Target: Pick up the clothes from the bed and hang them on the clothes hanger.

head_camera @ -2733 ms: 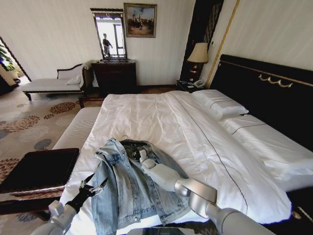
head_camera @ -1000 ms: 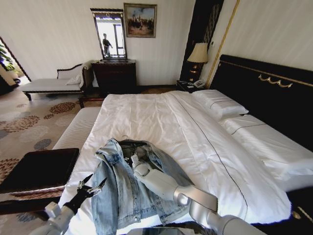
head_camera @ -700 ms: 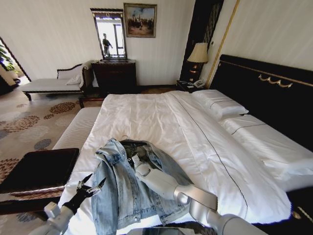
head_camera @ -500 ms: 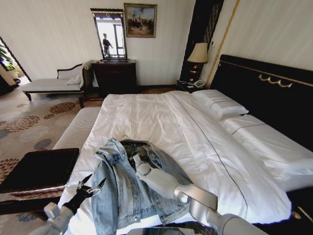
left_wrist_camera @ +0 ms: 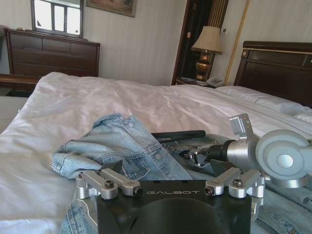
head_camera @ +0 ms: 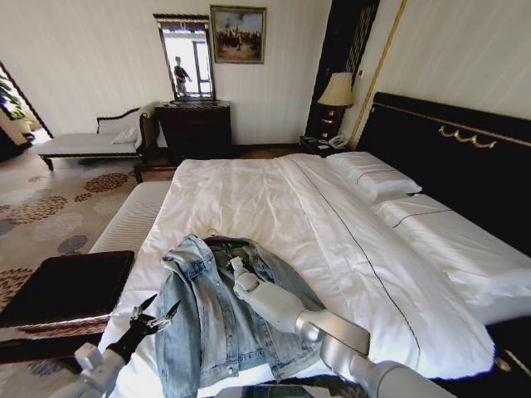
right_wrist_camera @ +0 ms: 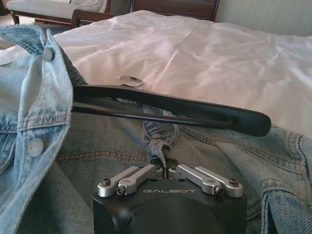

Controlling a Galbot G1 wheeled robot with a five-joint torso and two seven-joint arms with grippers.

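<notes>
Denim jacket (head_camera: 217,319) is lying open at the near end of the bed (head_camera: 274,199), collar toward the dresser. Black clothes hanger (right_wrist_camera: 165,109) is resting across the inside of the collar, metal hook on the sheet. Right hand (right_wrist_camera: 163,168) is pinching a fold of denim just below the hanger, fingers clenched. Left hand (head_camera: 153,315) is hovering released beside the jacket's edge. "GALBOT" is reading on both wrist housings.

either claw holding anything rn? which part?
Right claw is shut on the denim jacket, pinching a fold of fabric inside the collar, just below the black hanger. Left claw is open beside the jacket, holding nothing.
</notes>
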